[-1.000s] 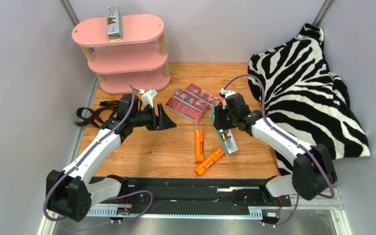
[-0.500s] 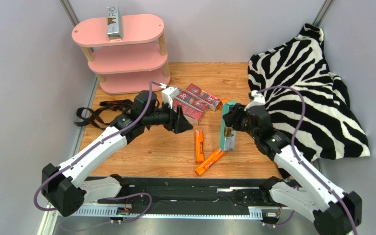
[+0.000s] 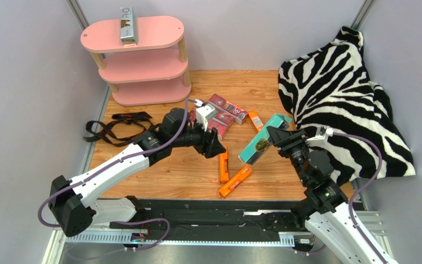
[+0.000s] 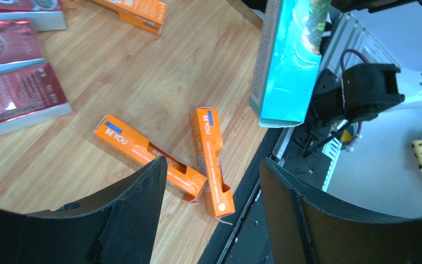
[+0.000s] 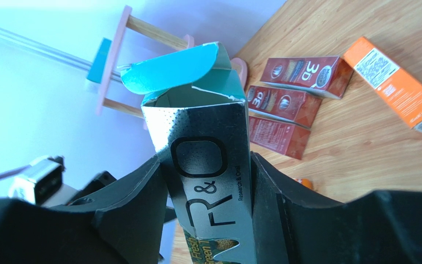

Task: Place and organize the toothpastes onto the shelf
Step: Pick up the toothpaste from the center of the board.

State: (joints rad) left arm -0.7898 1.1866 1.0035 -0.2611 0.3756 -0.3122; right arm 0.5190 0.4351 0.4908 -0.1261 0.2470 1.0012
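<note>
**Q:** Which carton is being held, and how?

**A:** A grey carton is shown lifted clear of the table. It is clamped between the fingers of the right gripper, which are closed against its two long sides. It is held tilted, with its teal end flap hanging open. The grip is taken part-way along the carton, probably so that it can be carried without swinging.

**Q:** What is seen of the other arm?

**A:** The left gripper is shown with its fingers parted and nothing between them. It is hung above two orange cartons, which lie flat near the front edge and touch at one end in a V. It is judged to be heading for the held carton, and neither orange one is touched.

**Q:** Where is everything meant to go?

**A:** The shelf is set in the far left corner, well apart from both grippers. A second grey carton is laid on its top board, so the held one is probably meant to go beside it. Three red cartons are laid side by side at mid-table, with a third orange carton just beside them. Most of the sorting is judged to be not yet done.
</note>
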